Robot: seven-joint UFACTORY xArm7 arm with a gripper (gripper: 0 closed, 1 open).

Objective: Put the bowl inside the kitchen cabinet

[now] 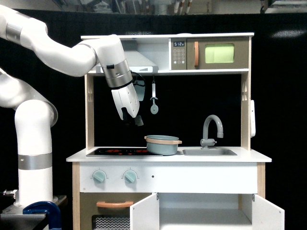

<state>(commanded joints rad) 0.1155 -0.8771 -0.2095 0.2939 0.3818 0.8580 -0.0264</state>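
Leftmost, the white arm (pixel 57 48) reaches in from the exterior view's left, under the upper shelf (pixel 168 72) of the toy kitchen. Its gripper (pixel 134 119) hangs tilted above the black hob (pixel 117 151), clear of the bench (pixel 168 156); whether its dark fingers are apart or together cannot be told. Just behind it hang two utensils (pixel 153 99) from the shelf. The bowl (pixel 162 144) sits upright on the bench at the hob's right edge, below and to the right of the gripper, not touching it, with the sink (pixel 209 152) and tap (pixel 212 128) just beside it. Below the bench's front edge, the kitchen cabinet (pixel 206 211) stands with both white doors swung open.
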